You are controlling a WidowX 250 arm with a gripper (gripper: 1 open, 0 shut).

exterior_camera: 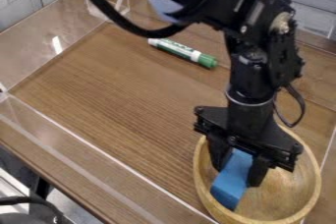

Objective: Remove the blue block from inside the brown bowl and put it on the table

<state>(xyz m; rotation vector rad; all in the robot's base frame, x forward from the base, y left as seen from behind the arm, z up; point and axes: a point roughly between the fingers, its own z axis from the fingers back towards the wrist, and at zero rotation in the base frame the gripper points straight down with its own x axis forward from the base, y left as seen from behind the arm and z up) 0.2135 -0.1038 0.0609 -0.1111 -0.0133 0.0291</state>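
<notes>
The brown bowl [301, 195] sits at the table's near right corner. The blue block [234, 185] stands tilted over the bowl's left inner side, its top end pinched between the black fingers of my gripper [243, 166]. The gripper points straight down and is shut on the block. The block's lower end hangs close to the bowl's floor; I cannot tell whether it touches. The wood-grain table [118, 90] stretches away to the left.
A green-and-white marker [183, 53] lies on the table behind the arm. Low clear acrylic walls [39, 130] run along the table's left and back edges. The black arm [250, 31] rises above the bowl.
</notes>
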